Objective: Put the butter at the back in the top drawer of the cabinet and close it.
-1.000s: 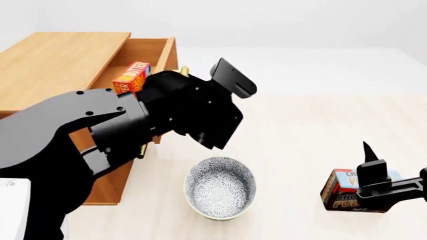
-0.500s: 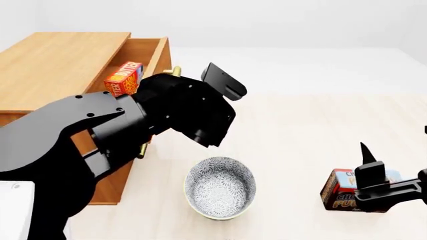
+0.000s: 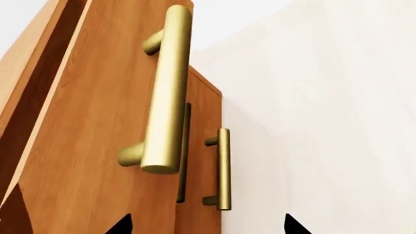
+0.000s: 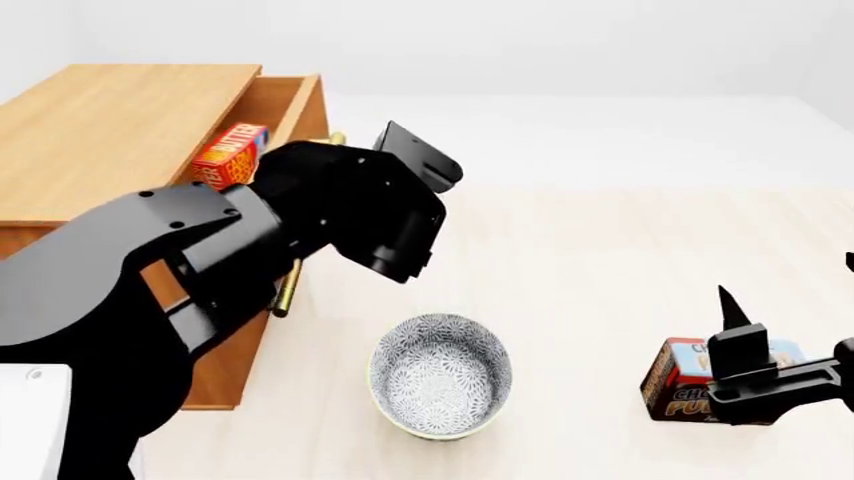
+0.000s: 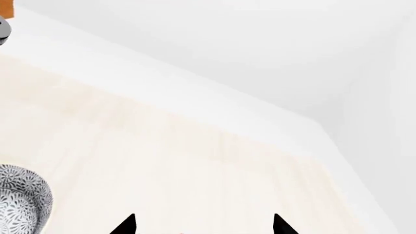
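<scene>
— Head view: where is the butter [image 4: 226, 155]?
— Inside the top drawer [image 4: 284, 118] of the cabinet [image 4: 114, 135], which stands partly open.
— And the claws?
— Left gripper [image 3: 204, 225] spread, empty, facing the drawer's handle [image 3: 165, 92]. Right gripper [image 5: 202, 225] spread too, above the pudding box [image 4: 681, 380].

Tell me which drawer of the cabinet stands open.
The top drawer: it juts out from the cabinet with the butter inside; the lower fronts sit flush.
</scene>
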You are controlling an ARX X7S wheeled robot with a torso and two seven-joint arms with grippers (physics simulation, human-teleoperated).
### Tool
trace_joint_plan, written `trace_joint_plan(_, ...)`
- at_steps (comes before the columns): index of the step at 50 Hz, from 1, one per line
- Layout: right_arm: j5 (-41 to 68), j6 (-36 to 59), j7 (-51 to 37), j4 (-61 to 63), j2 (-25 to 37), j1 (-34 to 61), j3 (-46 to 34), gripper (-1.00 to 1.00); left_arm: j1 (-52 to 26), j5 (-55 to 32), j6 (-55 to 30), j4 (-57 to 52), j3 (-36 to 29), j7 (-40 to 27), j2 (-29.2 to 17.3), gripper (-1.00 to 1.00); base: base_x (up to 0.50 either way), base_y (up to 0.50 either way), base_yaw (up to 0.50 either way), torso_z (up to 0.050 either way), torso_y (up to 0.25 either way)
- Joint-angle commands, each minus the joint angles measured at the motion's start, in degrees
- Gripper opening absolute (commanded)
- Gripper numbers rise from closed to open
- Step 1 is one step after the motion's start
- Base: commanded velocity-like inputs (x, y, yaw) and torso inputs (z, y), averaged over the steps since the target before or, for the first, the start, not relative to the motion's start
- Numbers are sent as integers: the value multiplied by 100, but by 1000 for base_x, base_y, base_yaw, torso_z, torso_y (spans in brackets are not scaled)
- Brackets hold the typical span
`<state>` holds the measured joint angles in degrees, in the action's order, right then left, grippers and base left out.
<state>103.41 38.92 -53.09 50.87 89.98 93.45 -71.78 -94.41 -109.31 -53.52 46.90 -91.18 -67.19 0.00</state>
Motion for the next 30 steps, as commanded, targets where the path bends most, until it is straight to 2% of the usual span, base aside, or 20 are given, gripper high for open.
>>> trace_joint_plan(1,-2,7,16,-5,1,-18,29,100,-43,77,-156,297,-52,-145,0,100,0,0,0,0,0)
trace_joint_plan(30,52,70,20,-1,1,-29,141,100,57,161,-461,764,-77,-477,0,100,0,0,0,0,0)
